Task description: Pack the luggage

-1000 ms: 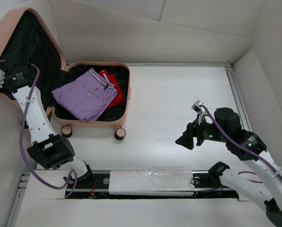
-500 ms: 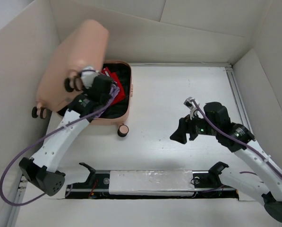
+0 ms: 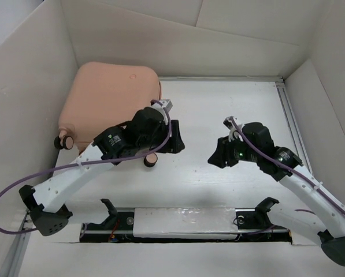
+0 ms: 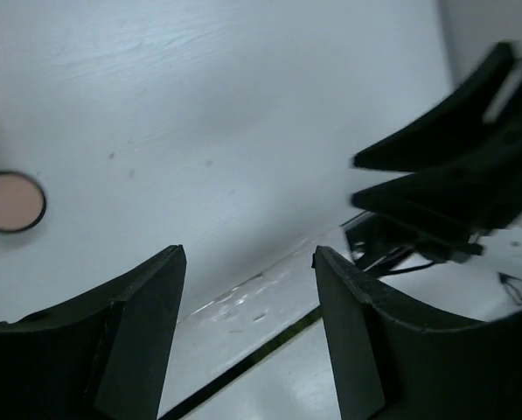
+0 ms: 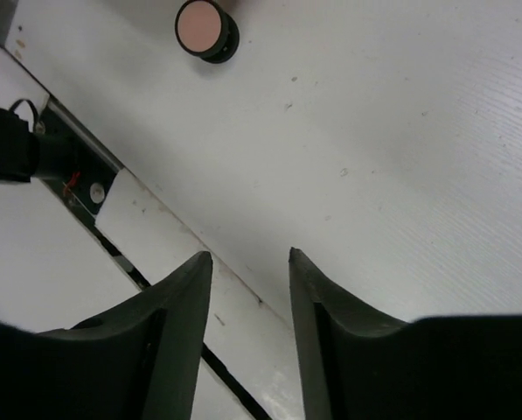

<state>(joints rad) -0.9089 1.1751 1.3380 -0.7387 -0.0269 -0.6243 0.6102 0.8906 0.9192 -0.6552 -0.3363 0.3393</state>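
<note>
The luggage, a pale peach hard-shell suitcase, lies closed at the back left of the table, so whatever it holds is hidden. One caster wheel pokes out at its near right corner and another at its near left. My left gripper hovers just right of the suitcase, open and empty; in the left wrist view the gripper is over bare table with the wheel at left. My right gripper faces it from the right, open and empty. In the right wrist view the gripper is over bare table, the wheel at the top.
White cardboard walls enclose the table on three sides. A white strip with a dark slot runs along the near edge between the arm bases. The right gripper's fingers show in the left wrist view.
The suitcase lid has swung down and shut over the clothes. My left arm came off the lid to the suitcase's right side and its jaws opened. The right gripper shifted left and narrowed somewhat.
</note>
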